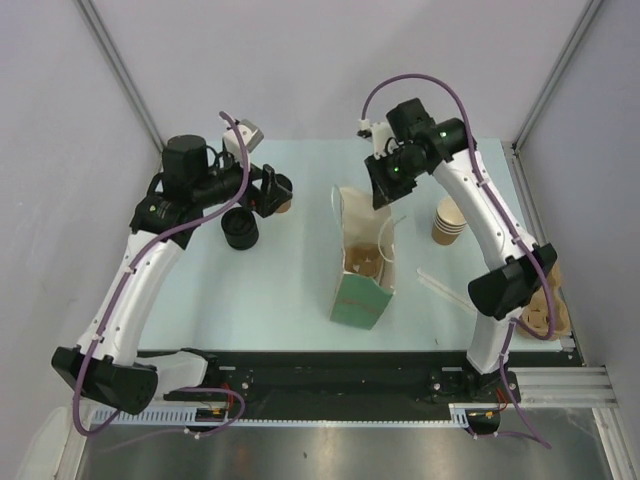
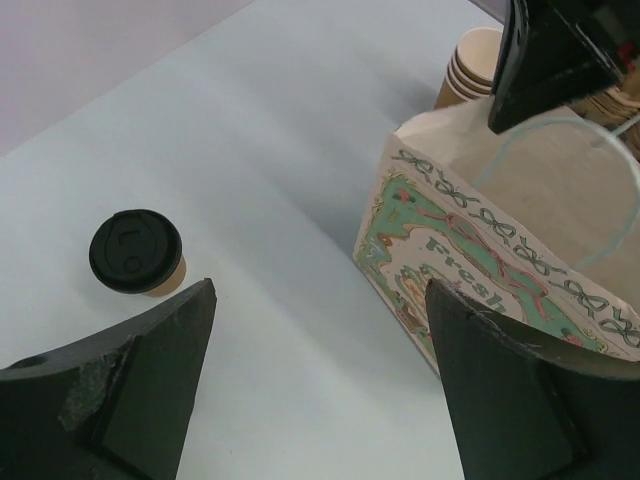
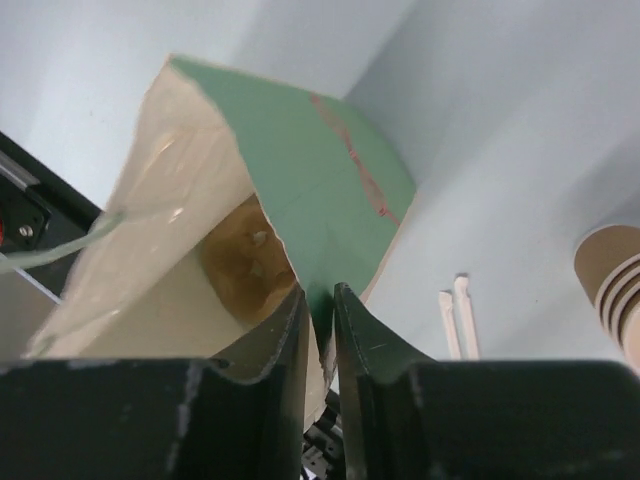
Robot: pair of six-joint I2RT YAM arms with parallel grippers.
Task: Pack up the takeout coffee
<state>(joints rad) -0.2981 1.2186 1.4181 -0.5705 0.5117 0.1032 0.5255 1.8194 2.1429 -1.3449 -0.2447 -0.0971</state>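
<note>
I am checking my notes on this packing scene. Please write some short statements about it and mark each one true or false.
1. The takeout coffee stands on the table, outside the paper bag. True.
2. The left gripper holds the takeout coffee. False: its jaws are open and empty, and the cup stands beyond them.
3. The right gripper pinches the paper bag's top edge. True.
4. The stack of lidless cups is inside the bag. False: it stands on the table to the right of the bag.
</note>
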